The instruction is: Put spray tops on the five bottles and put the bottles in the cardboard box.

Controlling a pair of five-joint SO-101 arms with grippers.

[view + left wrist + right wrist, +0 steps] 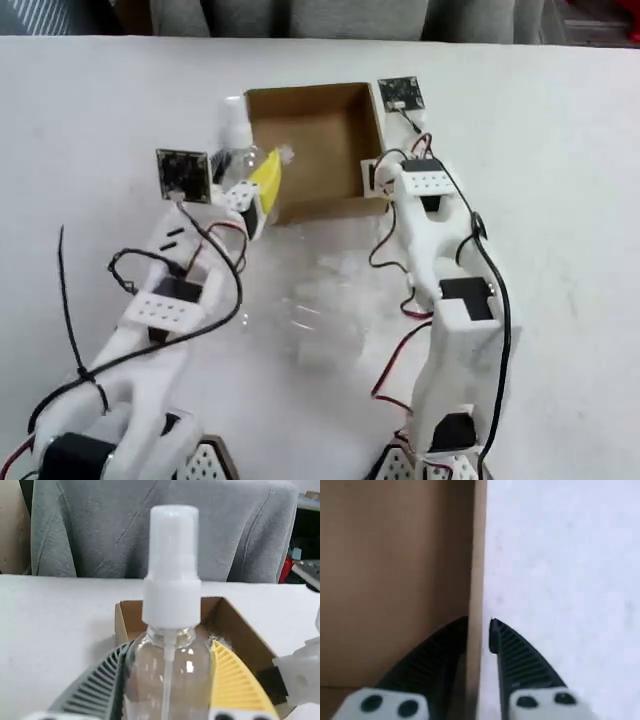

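Observation:
A clear bottle [167, 680] with a white spray top [171, 570] stands upright between the grey and yellow fingers of my left gripper [170, 647], which is shut on it. In the high view this bottle [236, 140] is just outside the left wall of the open cardboard box [312, 205], with my left gripper [255, 188] beside it. My right gripper [479, 621] straddles the box's right wall [479, 555], one black finger inside and one outside, pinched on the cardboard. From above, the right gripper [372, 180] sits at that wall's near end.
Faint clear bottles [315, 300] lie on the white table between the two arms. A small white piece [285, 154] shows at the box's inner left side. Grey chair backs [160, 530] stand beyond the table's far edge. Cables hang along both arms.

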